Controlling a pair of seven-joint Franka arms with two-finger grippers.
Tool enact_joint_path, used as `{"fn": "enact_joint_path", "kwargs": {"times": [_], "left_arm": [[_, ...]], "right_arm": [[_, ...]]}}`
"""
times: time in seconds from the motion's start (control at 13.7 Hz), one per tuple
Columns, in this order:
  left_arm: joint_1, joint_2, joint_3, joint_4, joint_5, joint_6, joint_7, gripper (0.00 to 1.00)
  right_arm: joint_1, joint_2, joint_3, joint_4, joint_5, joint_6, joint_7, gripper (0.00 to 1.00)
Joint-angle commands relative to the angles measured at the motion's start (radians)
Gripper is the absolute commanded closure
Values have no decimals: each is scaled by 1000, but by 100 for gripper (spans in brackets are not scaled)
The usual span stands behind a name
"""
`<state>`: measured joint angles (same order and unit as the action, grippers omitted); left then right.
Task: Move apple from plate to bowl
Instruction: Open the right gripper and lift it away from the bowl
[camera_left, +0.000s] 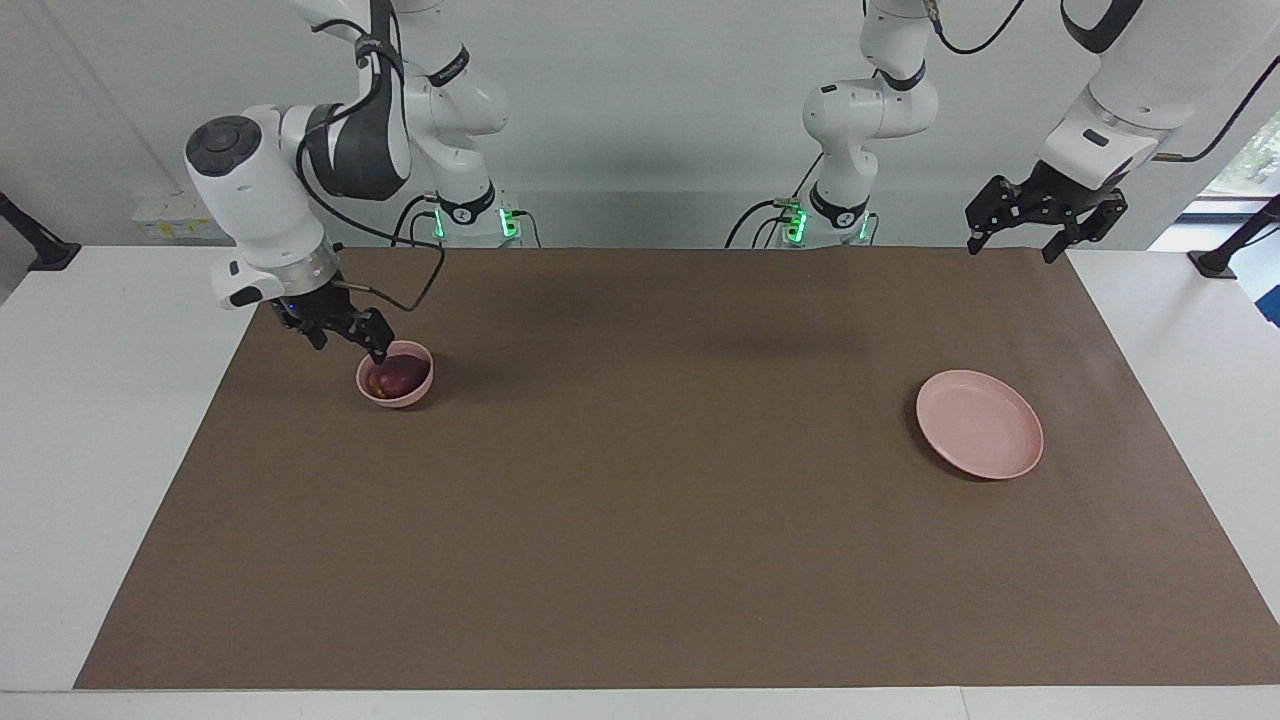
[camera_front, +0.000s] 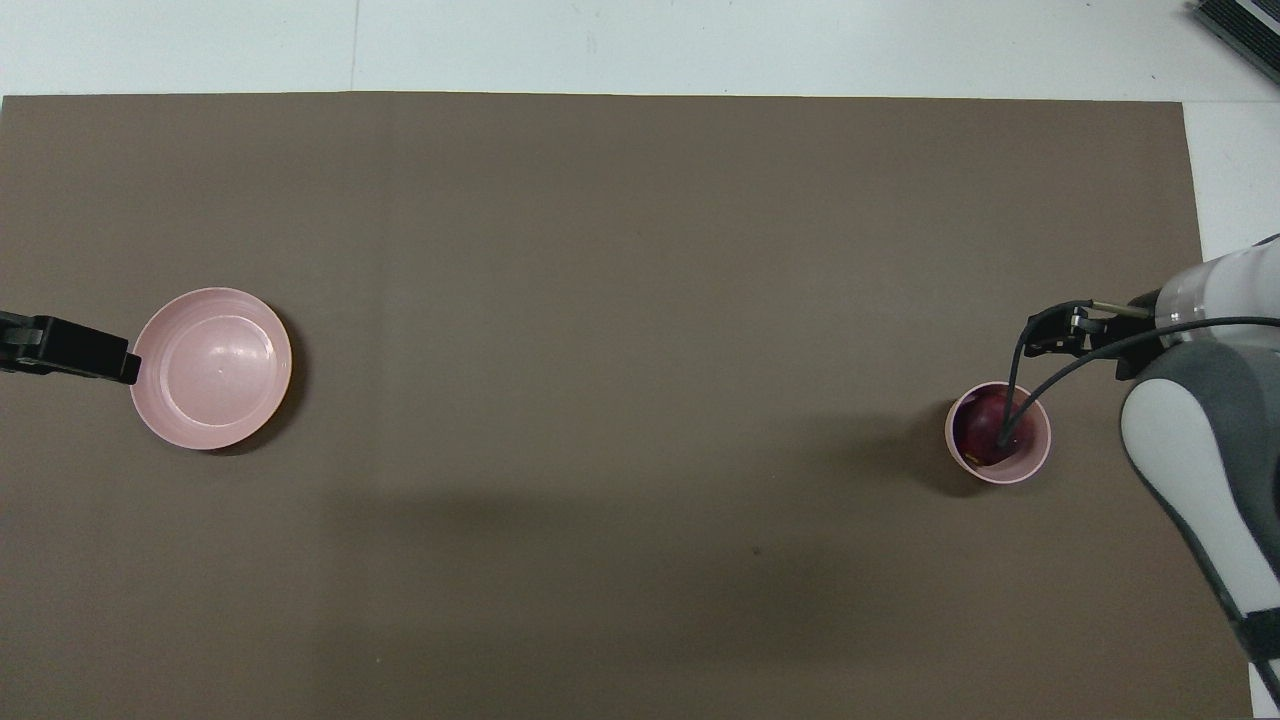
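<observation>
A: Right hand (camera_left: 345, 332) first. State?

B: Fingers spread apart, nothing between them. It hangs in the air beside the bowl (camera_left: 395, 375), one fingertip close above the rim on the side toward the right arm's end of the surface. No contact with the bowl that I can make out. In the overhead view only part of this hand (camera_front: 1062, 331) shows past the white forearm, and its black cable crosses over the bowl (camera_front: 998, 433).

A: Apple?

B: The apple (camera_left: 397, 377) sits inside the bowl, dark red, small yellowish patch showing on one side. From overhead the apple (camera_front: 980, 425) fills most of the bowl's mouth. No hand touches it.

A: Plate?

B: The plate (camera_left: 980, 423) lies flat on the brown mat (camera_left: 640, 560), well apart from the bowl, toward the left arm's end of the surface. Nothing on it.

A: Left hand?

B: The left hand (camera_left: 1043, 222) waits up in the air over the mat's edge at its own end, fingers open, holding nothing. Overhead, only its dark tip (camera_front: 70, 348) enters the view, just beside the plate (camera_front: 211, 367).
</observation>
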<state>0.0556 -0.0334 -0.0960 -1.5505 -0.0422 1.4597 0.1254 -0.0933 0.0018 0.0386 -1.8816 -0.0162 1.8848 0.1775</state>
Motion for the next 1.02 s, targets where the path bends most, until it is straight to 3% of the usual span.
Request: {"fn": "enact_joint_path", "kwargs": {"times": [0.0,0.29,0.44,0.58,0.73,0.95], "left_arm": [[4,9,-5,26,21,-22,2,0],[4,9,-5,26,21,-22,2,0],[4,9,-7,26,21,-22,2,0],[4,9,-5,26,21,-22,2,0],[4,9,-5,26,21,-22,2,0],[4,9,-5,26,21,-22,2,0]], "right_arm": [[-8,44,9,142,12,-81,-104,0],[-6,101,14,341,18,-266,-130,0],[1,99,14,389,18,-338,-130,0],[3,89,14,404,28,-365,-124,0],[6,44,14,337,30,-357,-116,0],[7,33,14,322,30,-354,-119,0]]}}
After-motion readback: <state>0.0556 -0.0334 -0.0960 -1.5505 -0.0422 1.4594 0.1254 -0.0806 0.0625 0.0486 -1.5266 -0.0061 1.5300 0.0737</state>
